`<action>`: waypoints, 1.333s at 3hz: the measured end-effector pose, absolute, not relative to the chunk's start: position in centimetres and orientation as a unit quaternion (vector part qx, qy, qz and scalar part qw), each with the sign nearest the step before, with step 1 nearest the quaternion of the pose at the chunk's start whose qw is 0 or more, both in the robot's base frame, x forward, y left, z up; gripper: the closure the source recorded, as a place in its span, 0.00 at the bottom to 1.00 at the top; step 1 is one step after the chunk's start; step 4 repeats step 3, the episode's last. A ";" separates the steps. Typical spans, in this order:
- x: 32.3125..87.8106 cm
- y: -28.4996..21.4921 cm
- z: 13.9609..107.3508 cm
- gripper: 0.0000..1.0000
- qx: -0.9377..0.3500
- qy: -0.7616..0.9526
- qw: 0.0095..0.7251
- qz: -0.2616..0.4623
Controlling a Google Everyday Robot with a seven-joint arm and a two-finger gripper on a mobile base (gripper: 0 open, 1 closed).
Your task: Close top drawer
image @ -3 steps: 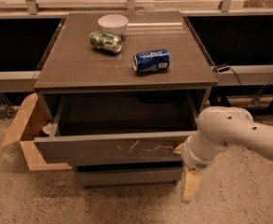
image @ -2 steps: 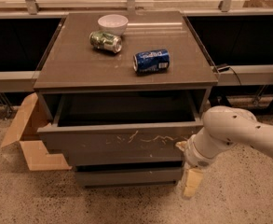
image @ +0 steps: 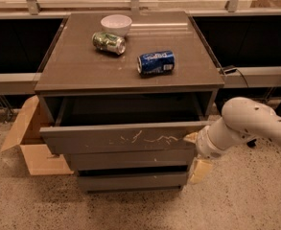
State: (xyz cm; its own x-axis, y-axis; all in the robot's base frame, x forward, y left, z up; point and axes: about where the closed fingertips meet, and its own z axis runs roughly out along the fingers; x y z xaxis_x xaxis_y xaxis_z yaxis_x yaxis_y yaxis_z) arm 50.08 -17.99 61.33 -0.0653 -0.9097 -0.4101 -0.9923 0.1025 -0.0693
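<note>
The top drawer [image: 121, 138] is a wide grey drawer with pale scratch marks on its flat front. It stands partly open, pulled out a short way from the grey cabinet [image: 82, 73], with a dark gap behind its front. My gripper [image: 195, 153] is at the right end of the drawer front, at the end of my white arm [image: 248, 123]. One pale fingertip [image: 192, 137] rests against the drawer's right edge; another finger [image: 199, 170] hangs lower beside the middle drawer.
On the cabinet top lie a blue can [image: 156, 62], a green can [image: 109, 42] and a white bowl [image: 116, 24]. Two plainer drawer fronts [image: 130, 159] sit below. An open cardboard box [image: 27, 138] stands on the floor at the left. A cable [image: 236, 73] runs at the right.
The top drawer has slid inward toward the cabinet, and the opening behind its front is narrower. My gripper and arm have moved forward with its right end.
</note>
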 end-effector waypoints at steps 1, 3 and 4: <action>51.8 -18.7 62.0 0.00 -0.662 0.717 0.192 0.109; 56.7 -20.6 64.6 0.00 -0.651 0.717 0.224 0.106; 56.7 -20.6 64.6 0.00 -0.651 0.717 0.224 0.106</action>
